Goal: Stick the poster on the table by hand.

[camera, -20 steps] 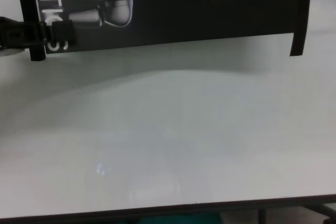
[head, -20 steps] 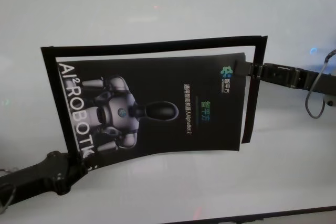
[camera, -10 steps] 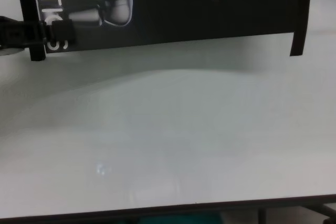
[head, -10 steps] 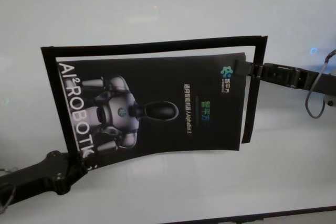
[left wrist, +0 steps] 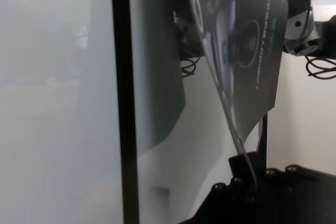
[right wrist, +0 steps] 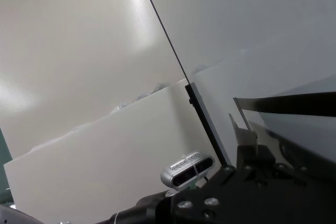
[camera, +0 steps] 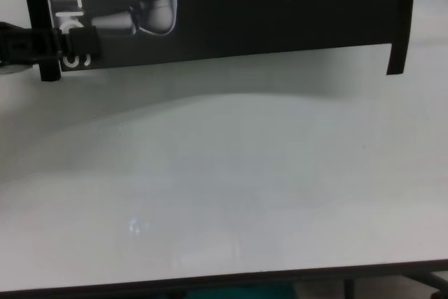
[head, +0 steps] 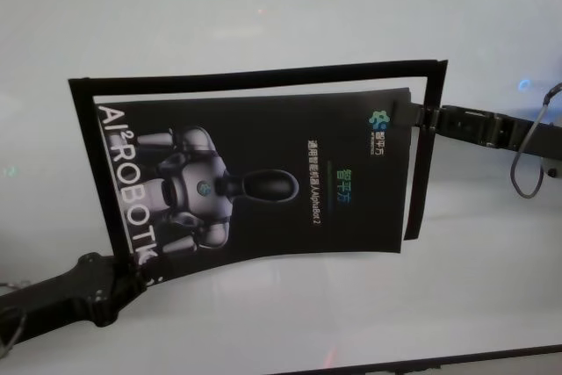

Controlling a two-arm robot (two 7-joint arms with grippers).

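Nothing moved, poster [head: 263,173] pinched by left pincer [head: 132,280], right pincer [head: 414,117]

The table [head: 263,6] is a glossy white top filling the head view, its thin dark edge along the bottom right. Black strips [head: 263,76] outline a rectangle mid-frame.

the poster [head: 263,177] has not moved, its near edge at the same place in the chest view.
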